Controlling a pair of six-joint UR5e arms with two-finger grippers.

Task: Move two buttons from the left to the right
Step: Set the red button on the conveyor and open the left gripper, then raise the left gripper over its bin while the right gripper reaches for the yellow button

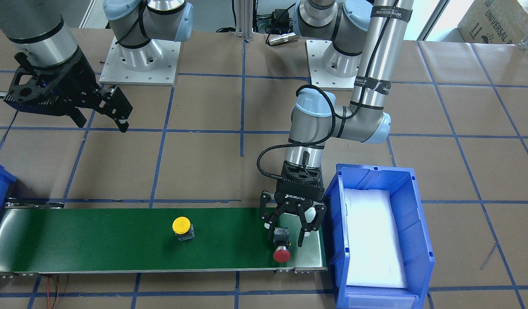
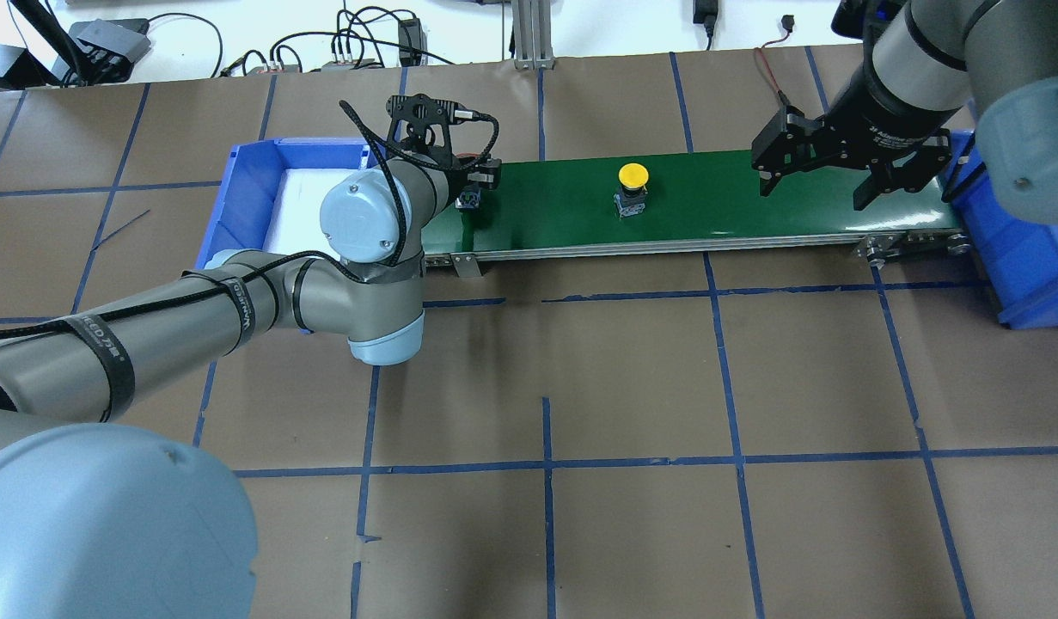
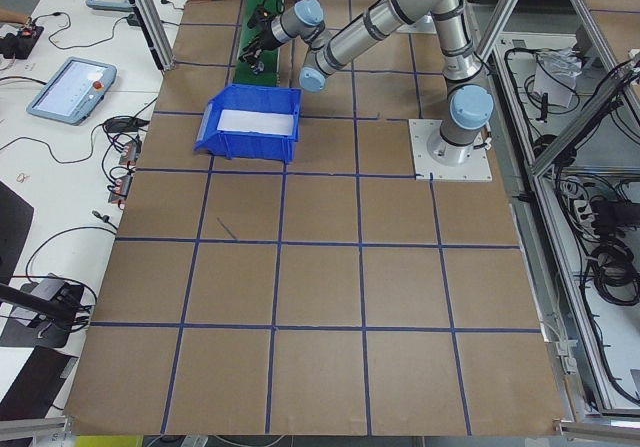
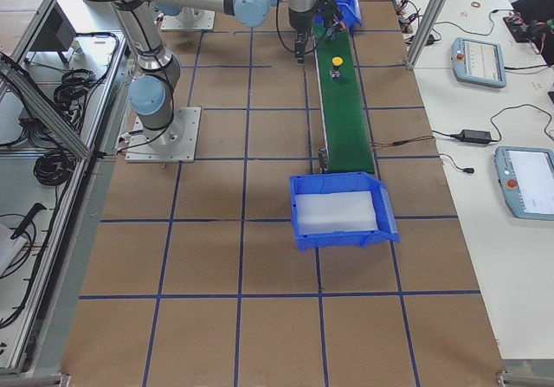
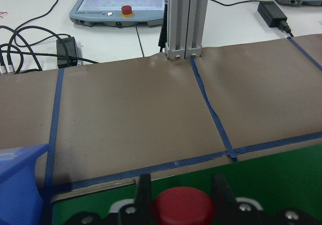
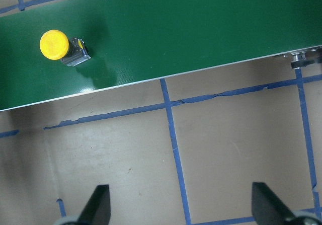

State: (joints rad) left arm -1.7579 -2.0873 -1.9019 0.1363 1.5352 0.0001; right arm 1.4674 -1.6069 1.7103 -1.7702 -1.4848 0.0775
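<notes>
On the taped desk [image 1: 195, 163], a blue bin [image 1: 418, 231] sat just beside the left hand [image 1: 285, 234], a green belt [image 1: 96, 240] under it.

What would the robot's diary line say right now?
left gripper: open, straddling red button on belt | yellow button: mid-belt | right gripper: open, hovering

Belt [image 1: 96, 240] shiny green, finely textured; yellow button cap [image 1: 181, 224] smooth plastic; table cover [image 1: 203, 167] probably brown paper.

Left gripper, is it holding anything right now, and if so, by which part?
Nothing seems held. The left gripper straddles the body of the red button on the belt, jaws open, with a gap on either side.
</notes>
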